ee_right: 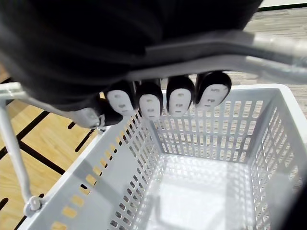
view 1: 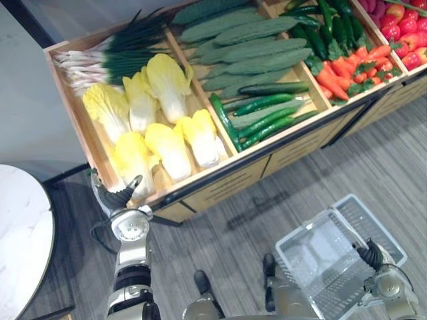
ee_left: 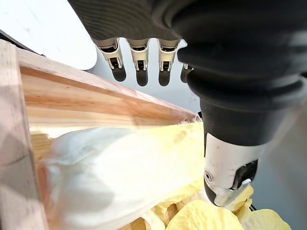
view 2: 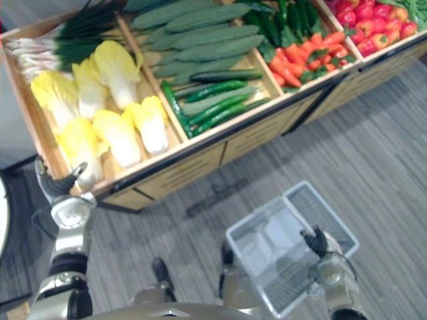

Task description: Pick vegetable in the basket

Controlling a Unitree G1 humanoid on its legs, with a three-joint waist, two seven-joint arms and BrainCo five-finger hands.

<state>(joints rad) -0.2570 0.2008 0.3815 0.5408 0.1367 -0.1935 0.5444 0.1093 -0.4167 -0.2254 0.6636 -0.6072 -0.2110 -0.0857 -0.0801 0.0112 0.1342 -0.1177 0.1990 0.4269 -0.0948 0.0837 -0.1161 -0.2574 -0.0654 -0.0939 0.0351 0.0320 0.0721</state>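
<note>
Several pale yellow cabbages [view 1: 130, 157] lie in the left compartment of a wooden display stand [view 1: 220, 177]. My left hand [view 1: 120, 198] hovers at the stand's front left corner, just over the nearest cabbage [ee_left: 96, 177], with its fingers [ee_left: 139, 57] straight and holding nothing. A white plastic basket [view 1: 303, 227] hangs low on the right, above the floor, and it is empty inside [ee_right: 201, 191]. My right hand [view 1: 372, 257] has its fingers [ee_right: 180, 98] curled round the basket's grey handle [ee_right: 268, 52].
Green onions lie behind the cabbages; other compartments hold long green gourds [view 1: 247, 40], cucumbers [view 1: 260, 113], carrots [view 1: 340, 70], green peppers [view 1: 333, 27] and red peppers [view 1: 400, 33]. A white round table [view 1: 20, 227] stands at the left. Grey plank floor lies between stand and basket.
</note>
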